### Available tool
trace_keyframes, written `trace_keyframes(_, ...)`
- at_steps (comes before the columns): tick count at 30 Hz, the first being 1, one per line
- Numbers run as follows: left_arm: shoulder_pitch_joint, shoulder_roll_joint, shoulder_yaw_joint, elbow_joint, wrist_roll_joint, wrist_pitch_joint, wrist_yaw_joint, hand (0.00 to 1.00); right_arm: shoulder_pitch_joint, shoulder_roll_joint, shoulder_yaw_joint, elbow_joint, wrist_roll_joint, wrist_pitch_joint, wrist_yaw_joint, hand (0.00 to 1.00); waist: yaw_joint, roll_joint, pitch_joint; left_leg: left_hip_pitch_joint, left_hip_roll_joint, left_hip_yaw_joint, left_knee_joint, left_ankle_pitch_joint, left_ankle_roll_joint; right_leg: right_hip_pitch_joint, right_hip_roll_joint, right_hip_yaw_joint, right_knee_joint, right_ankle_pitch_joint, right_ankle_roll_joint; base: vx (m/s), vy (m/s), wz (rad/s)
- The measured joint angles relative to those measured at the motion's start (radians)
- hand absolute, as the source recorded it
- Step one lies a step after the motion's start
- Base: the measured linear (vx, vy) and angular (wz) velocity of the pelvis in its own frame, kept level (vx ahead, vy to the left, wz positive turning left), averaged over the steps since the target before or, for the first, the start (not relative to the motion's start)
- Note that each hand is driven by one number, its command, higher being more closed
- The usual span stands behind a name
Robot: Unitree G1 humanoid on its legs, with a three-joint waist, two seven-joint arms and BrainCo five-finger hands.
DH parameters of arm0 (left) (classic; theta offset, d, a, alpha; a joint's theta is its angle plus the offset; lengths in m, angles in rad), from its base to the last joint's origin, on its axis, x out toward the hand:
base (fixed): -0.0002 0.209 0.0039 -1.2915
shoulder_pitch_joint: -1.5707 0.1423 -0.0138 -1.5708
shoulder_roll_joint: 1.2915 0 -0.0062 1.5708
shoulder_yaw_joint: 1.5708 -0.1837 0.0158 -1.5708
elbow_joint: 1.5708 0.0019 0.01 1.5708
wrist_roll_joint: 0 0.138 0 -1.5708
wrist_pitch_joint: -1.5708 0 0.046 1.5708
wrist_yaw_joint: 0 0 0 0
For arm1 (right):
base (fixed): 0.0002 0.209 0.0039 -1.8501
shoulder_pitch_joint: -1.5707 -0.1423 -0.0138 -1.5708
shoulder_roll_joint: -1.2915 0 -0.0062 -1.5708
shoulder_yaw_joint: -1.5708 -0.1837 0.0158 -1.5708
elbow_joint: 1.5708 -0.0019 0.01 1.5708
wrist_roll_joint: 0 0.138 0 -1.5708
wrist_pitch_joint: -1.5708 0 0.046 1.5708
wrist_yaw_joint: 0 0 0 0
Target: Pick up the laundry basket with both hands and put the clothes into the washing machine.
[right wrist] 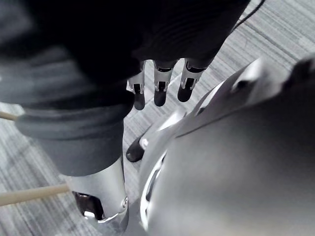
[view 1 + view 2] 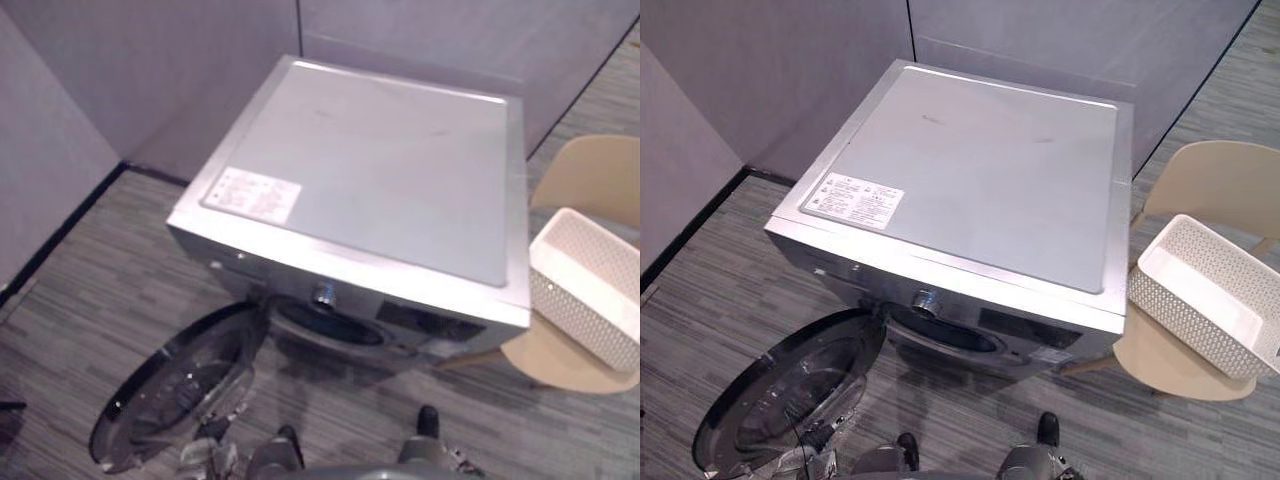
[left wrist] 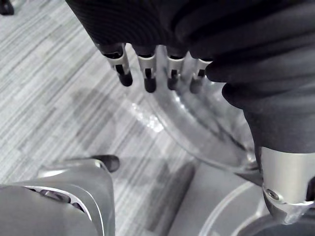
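Both hang relaxed, empty: left hand, right hand, well apart from the laundry basket.

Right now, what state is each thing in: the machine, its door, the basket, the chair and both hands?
washing machine: drum opening exposed, contents too dark to tell.
door: swung wide open.
laundry basket: sitting on the chair, no clothes visible inside.
chair: standing beside the washing machine.
left hand: fingers relaxed, holding nothing.
right hand: fingers relaxed, holding nothing.
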Motion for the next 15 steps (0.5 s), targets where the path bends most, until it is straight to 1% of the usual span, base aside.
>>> trace_keyframes(1, 0.002, 0.0, -0.009, 0.0, 0.001, 0.002, 0.0, 0.0, -0.003, -0.005, 0.03, -0.001, -0.001, 0.0, -0.002, 0.0, -0.002, -0.004, -0.002, 0.011, 0.003, 0.01, -0.012, 0.001, 0.004, -0.016, 0.036, -0.005, 0.131, -0.178, -0.012, -0.03, 0.15, -0.22)
trace_keyframes(2, 0.009, 0.004, -0.032, 0.0, 0.003, 0.007, 0.0, 0.0, 0.004, -0.003, 0.049, -0.001, -0.001, 0.0, -0.002, 0.0, -0.003, -0.003, -0.001, 0.041, 0.003, 0.017, -0.033, 0.005, 0.01, -0.013, 0.087, 0.014, 0.283, -0.366, -0.003, -0.03, 0.122, -0.15)
trace_keyframes(3, 0.014, 0.005, -0.038, -0.003, 0.007, 0.008, -0.002, 0.0, 0.006, -0.002, 0.057, 0.0, 0.001, -0.001, -0.001, 0.0, -0.003, -0.003, -0.001, 0.057, 0.003, 0.021, -0.04, 0.005, 0.011, -0.009, 0.112, 0.034, 0.344, -0.436, -0.01, -0.02, 0.055, -0.1)
trace_keyframes(4, 0.019, 0.005, -0.046, -0.004, 0.01, 0.008, -0.003, 0.0, 0.007, 0.002, 0.064, 0.001, 0.01, -0.002, 0.001, 0.0, -0.002, -0.007, -0.003, 0.079, -0.002, 0.03, -0.052, 0.009, 0.013, -0.002, 0.151, 0.067, 0.409, -0.513, -0.009, -0.02, -0.013, -0.22)
trace_keyframes(5, 0.025, -0.005, -0.065, -0.004, 0.014, 0.015, -0.004, 0.0, 0.01, 0.006, 0.064, 0.0, 0.023, -0.003, 0.003, 0.0, -0.001, -0.03, -0.013, 0.106, -0.031, 0.04, -0.067, 0.013, 0.01, 0.027, 0.171, 0.093, 0.399, -0.569, 0.004, -0.05, -0.009, -0.23)
trace_keyframes(6, 0.027, -0.017, -0.067, -0.002, 0.023, 0.019, -0.007, 0.0, 0.014, 0.008, 0.064, 0.001, 0.03, -0.006, 0.005, 0.0, -0.002, -0.025, -0.015, 0.101, -0.037, 0.043, -0.077, 0.02, 0.003, 0.042, 0.176, 0.122, 0.367, -0.574, 0.014, -0.06, -0.025, -0.15)
trace_keyframes(7, 0.025, -0.025, -0.067, -0.003, 0.029, 0.019, -0.007, 0.0, 0.016, 0.009, 0.061, 0.0, 0.033, -0.009, 0.006, 0.0, -0.002, -0.022, -0.02, 0.102, -0.041, 0.042, -0.096, 0.03, 0.0, 0.045, 0.179, 0.13, 0.346, -0.575, 0.015, -0.04, -0.049, -0.04)
trace_keyframes(9, 0.0, -0.032, -0.069, -0.004, 0.046, 0.02, -0.008, 0.0, 0.013, 0.013, 0.042, -0.001, 0.039, -0.021, 0.007, 0.0, -0.005, -0.035, -0.022, 0.127, -0.063, 0.038, -0.211, 0.118, -0.016, 0.062, 0.183, 0.139, 0.241, -0.575, 0.012, 0.02, -0.181, 0.06)
trace_keyframes(10, -0.006, -0.037, -0.07, -0.004, 0.046, 0.019, -0.008, 0.0, 0.014, 0.013, 0.023, 0.001, 0.039, -0.022, 0.006, 0.0, -0.005, -0.036, -0.022, 0.139, -0.062, 0.03, -0.241, 0.143, -0.022, 0.078, 0.191, 0.137, 0.215, -0.568, 0.001, -0.01, -0.185, 0.15)
trace_keyframes(12, -0.002, -0.043, -0.069, -0.004, 0.046, 0.02, -0.007, 0.0, 0.012, 0.008, 0.02, 0.001, 0.041, -0.028, 0.002, 0.0, -0.003, -0.039, -0.021, 0.183, -0.055, 0.023, -0.274, 0.162, -0.029, 0.121, 0.205, 0.132, 0.187, -0.558, -0.014, -0.04, -0.081, 0.07)
trace_keyframes(15, -0.004, -0.045, -0.069, -0.004, 0.046, 0.018, -0.007, 0.0, -0.011, 0.001, 0.03, -0.007, 0.058, -0.046, 0.002, 0.0, -0.001, -0.043, -0.021, 0.211, -0.059, 0.017, -0.305, 0.179, -0.028, 0.135, 0.208, 0.135, 0.186, -0.555, -0.019, -0.06, -0.006, 0.01)
